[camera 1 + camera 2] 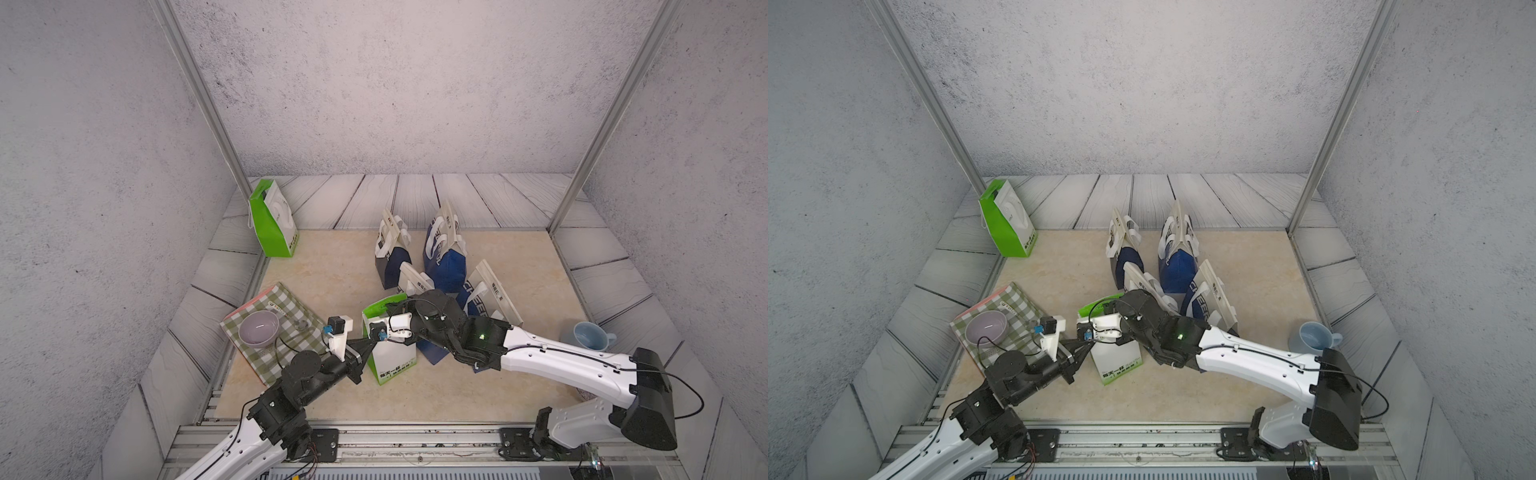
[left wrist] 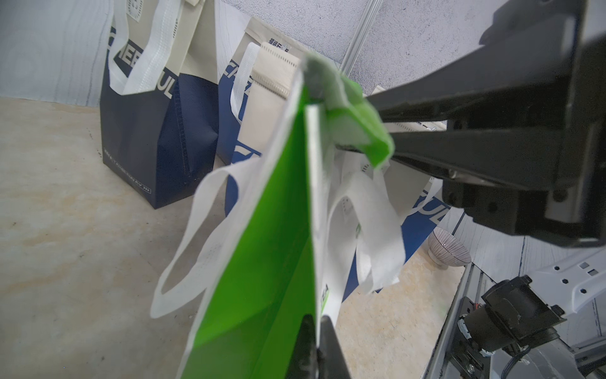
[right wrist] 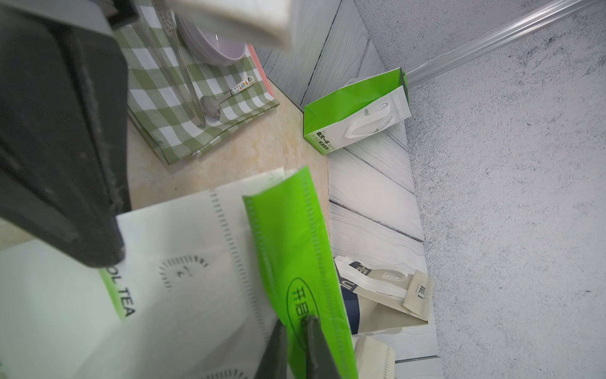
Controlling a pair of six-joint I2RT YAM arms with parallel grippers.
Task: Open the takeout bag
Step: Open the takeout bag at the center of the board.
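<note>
Because the takeout bag standing front-centre on the surface looks light and floppy, hold it high: left hand clamped on its side seam, right hand closed, pinching the green flap.

The left arm and the right arm are built alike: glossy white shell links dotted with small dark screw holes, joined by blocky matte black joint housings. A thin black cable loops off the right arm's shell, and a small green light glows on its black forearm. A white printed camera bracket carries a blue plug. The left gripper and right gripper have long, tapered black jaws.
</note>
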